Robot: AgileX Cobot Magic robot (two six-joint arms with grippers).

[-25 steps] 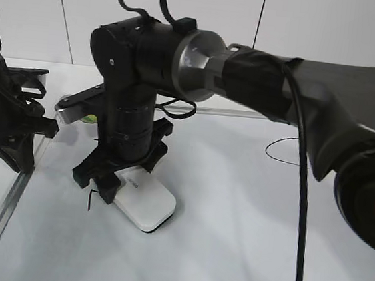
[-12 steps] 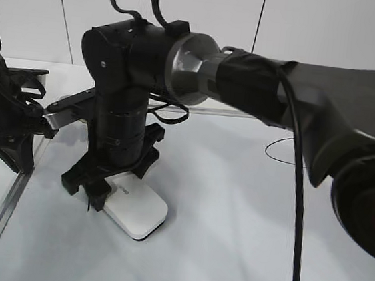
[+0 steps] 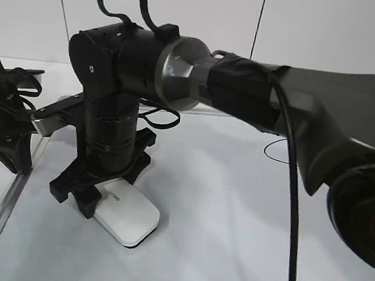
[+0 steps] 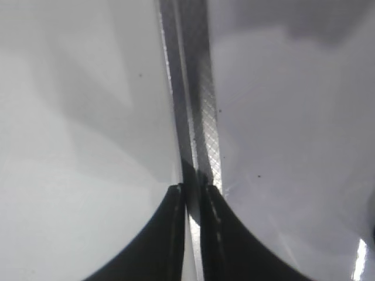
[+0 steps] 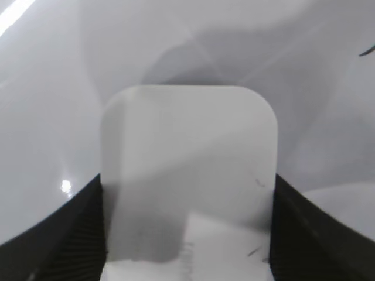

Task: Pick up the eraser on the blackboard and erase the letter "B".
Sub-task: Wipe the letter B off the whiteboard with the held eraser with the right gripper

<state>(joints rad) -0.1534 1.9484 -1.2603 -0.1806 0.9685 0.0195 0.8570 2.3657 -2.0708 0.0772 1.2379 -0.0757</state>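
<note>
Your right gripper (image 3: 91, 194) is clamped across the eraser (image 3: 125, 218), its fingers (image 5: 70, 234) pressed to both long sides; the eraser lies flat on the blackboard (image 3: 231, 239), toward seven o'clock in the exterior view. Your left gripper (image 4: 192, 193) is pinched together on the board's grey frame (image 4: 196, 117), at nine o'clock in the exterior view. A thin black marker curve (image 3: 277, 150) shows at three o'clock, partly hidden behind the right arm (image 3: 291, 111); you cannot tell which letter it belongs to. The white board is glossy, and pale panelled walls (image 3: 313, 26) stand behind.
</note>
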